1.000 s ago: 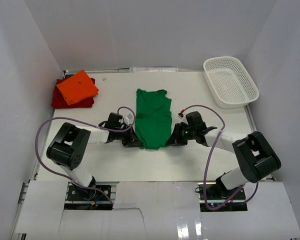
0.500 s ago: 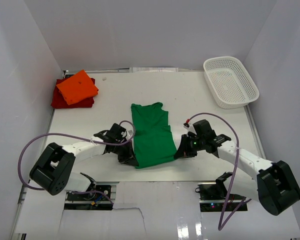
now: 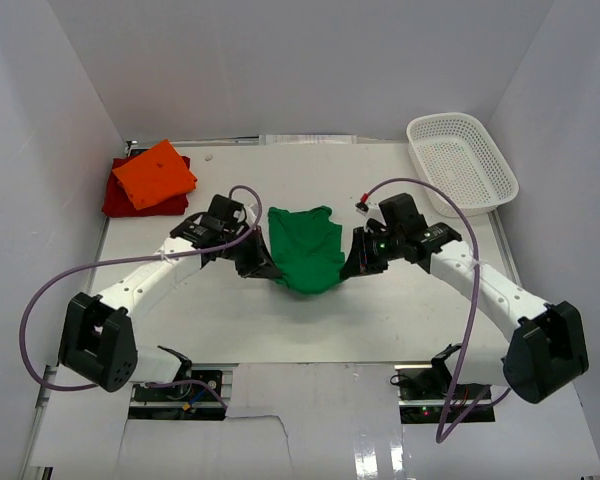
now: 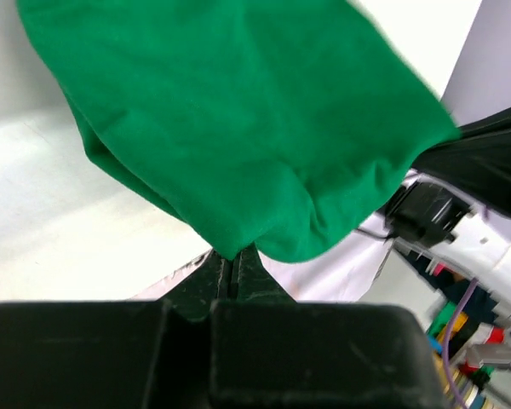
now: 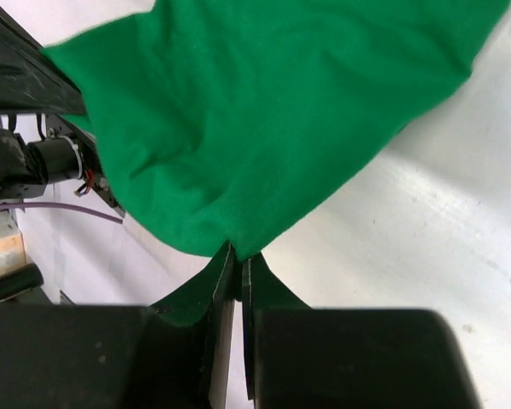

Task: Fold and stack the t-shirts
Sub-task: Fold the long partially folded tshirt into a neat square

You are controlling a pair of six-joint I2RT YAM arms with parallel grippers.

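Observation:
A bright green t-shirt (image 3: 306, 248) hangs between my two grippers over the middle of the table, its lower part sagging in a fold. My left gripper (image 3: 263, 268) is shut on its left edge; in the left wrist view the cloth (image 4: 238, 119) runs out of the shut jaws (image 4: 232, 262). My right gripper (image 3: 352, 267) is shut on the right edge, the green cloth (image 5: 264, 119) pinched at its tips (image 5: 238, 258). A folded orange t-shirt (image 3: 155, 173) lies on a folded dark red t-shirt (image 3: 120, 200) at the far left.
A white mesh basket (image 3: 461, 163) stands at the far right corner. White walls close in the table (image 3: 400, 320) on three sides. Purple cables loop from both arms.
Both grippers have lifted the shirt's near edge and carried it away from the bases, so the flat green shirt now hangs doubled and shorter.

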